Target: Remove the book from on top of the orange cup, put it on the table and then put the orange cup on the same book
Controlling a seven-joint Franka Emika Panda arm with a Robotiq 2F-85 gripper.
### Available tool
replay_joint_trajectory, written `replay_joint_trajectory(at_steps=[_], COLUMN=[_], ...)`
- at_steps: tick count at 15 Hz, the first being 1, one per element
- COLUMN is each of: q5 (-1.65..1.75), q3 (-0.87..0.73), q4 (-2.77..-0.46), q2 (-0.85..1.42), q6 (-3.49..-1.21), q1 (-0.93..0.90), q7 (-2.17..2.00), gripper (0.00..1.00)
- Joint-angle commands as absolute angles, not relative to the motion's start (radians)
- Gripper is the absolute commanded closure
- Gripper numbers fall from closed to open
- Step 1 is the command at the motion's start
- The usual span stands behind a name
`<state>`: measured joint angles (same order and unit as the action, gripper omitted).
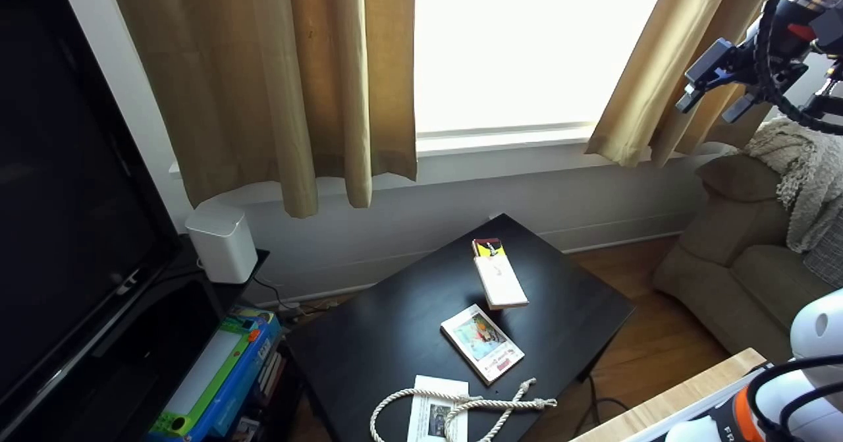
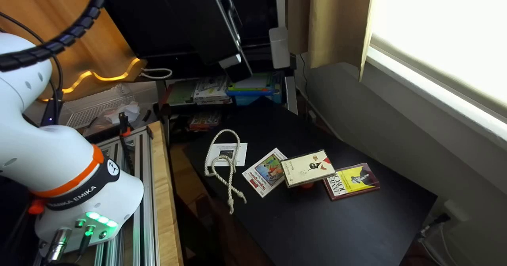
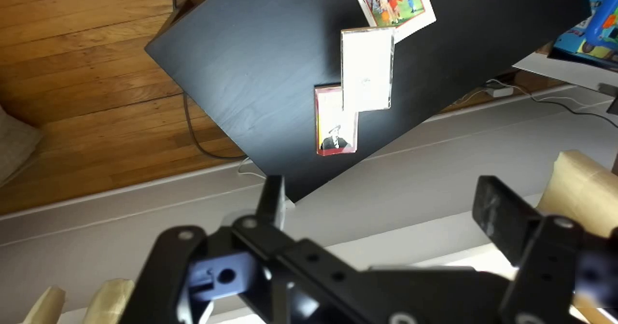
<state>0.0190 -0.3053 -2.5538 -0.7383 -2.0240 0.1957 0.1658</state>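
Observation:
The book is small and whitish. It lies raised and slightly tilted on the orange cup, of which only a sliver shows below it. The book also shows in an exterior view and in the wrist view; the cup is hidden under it in both. They stand on the black-topped table, which also shows in the wrist view. My gripper is high above and away from the table, near the curtain. In the wrist view the gripper has its fingers wide apart with nothing between them.
A yellow-and-black book lies partly under the raised book's end. A picture booklet lies beside the cup. A rope lies over a white leaflet. The window, wall and curtain stand behind the table.

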Motion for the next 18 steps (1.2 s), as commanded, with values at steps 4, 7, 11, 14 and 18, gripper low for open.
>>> replay_joint_trajectory(at_steps=[4, 7, 11, 14, 18], q5=[0.001, -0.065, -0.211, -0.341, -0.481], q3=[-0.308, -0.348, -0.386, -0.404, -0.405], q4=[-2.551, -2.562, -2.593, -2.612, -2.611], q2=[-0.713, -0.654, -0.544, -0.434, -0.276], q6=[-2.026, -2.056, -2.140, -2.187, -2.225], q1=[0.196, 0.158, 0.099, 0.044, 0.007], q7=[0.180, 0.226, 0.331, 0.448, 0.619], gripper=[0.00, 0.00, 0.00, 0.00, 0.00])
